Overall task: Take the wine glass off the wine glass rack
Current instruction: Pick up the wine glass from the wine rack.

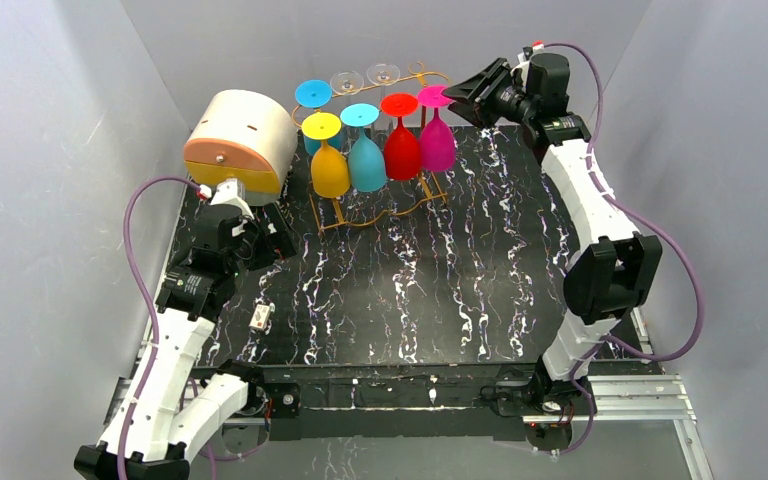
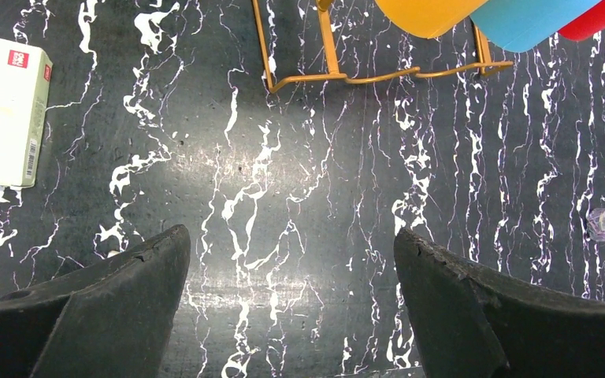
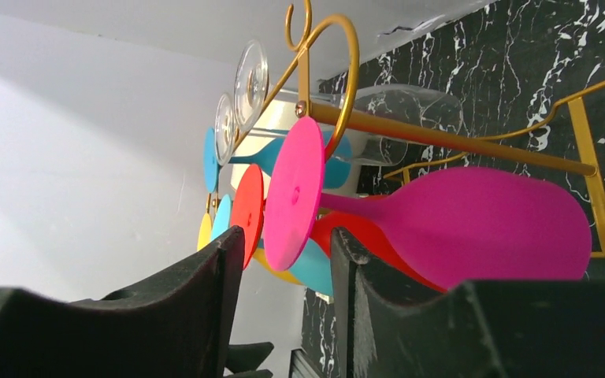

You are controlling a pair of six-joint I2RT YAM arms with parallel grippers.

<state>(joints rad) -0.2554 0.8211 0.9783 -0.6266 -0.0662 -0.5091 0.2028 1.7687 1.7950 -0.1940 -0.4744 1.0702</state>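
Glasses [image 1: 401, 152], seven, hang on one rack [image 3: 441, 140]; left pincer [image 2: 291, 232] released, right pincer [image 3: 287, 231] half-parted.

your left arm [image 1: 182, 335] rises from its base at the near left corner, bends at the elbow and leans forward on the left side; its wrist tips downward, so the left gripper [image 1: 278, 240] hangs low and faces the surface below; in the wrist view its two black fingers [image 2: 118, 307] stand wide apart; your right arm [image 1: 600, 215] climbs from the near right corner, folds at the elbow and reaches far forward, then turns inward at the wrist; the right gripper [image 1: 455, 92] sits high, roughly level, pointing left; its own fingers [image 3: 197, 299] stand partly apart, with a narrow gap showing between them
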